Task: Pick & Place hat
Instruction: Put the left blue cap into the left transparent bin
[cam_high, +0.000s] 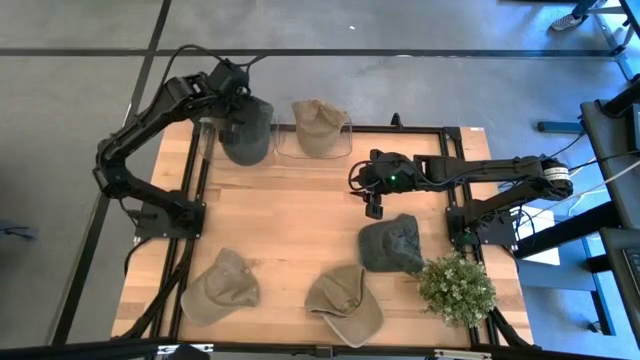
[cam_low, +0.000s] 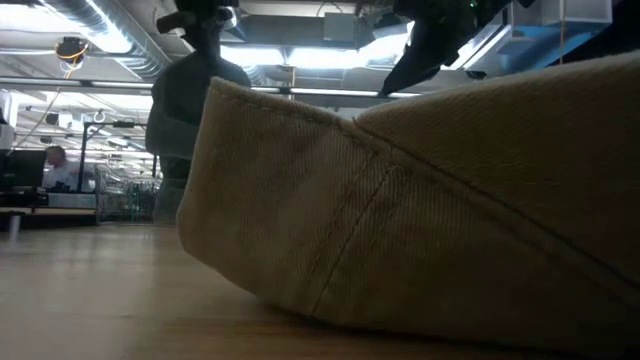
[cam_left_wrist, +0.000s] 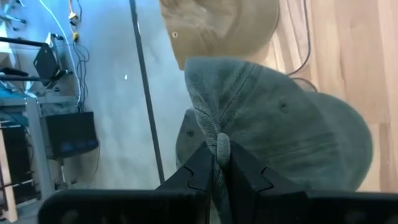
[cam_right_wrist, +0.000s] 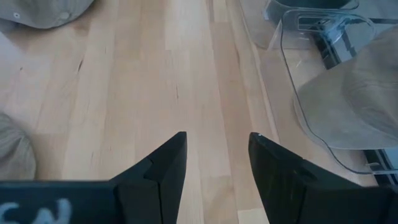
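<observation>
Jaws of the left gripper (cam_left_wrist: 219, 169) pinch a fold of the dark grey hat (cam_high: 247, 130), which hangs at the bench's (cam_high: 290, 230) 11 o'clock corner, just beside the tan hat (cam_high: 319, 125) sitting in a clear tray (cam_high: 345, 143) toward 12. Its drop point, I judge, lies directly beneath. At the bench's middle, the right gripper (cam_high: 374, 206) hovers with jaws spread and empty; another dark hat (cam_high: 392, 245) lies just toward 5 o'clock from it, making that arm the nearer one.
</observation>
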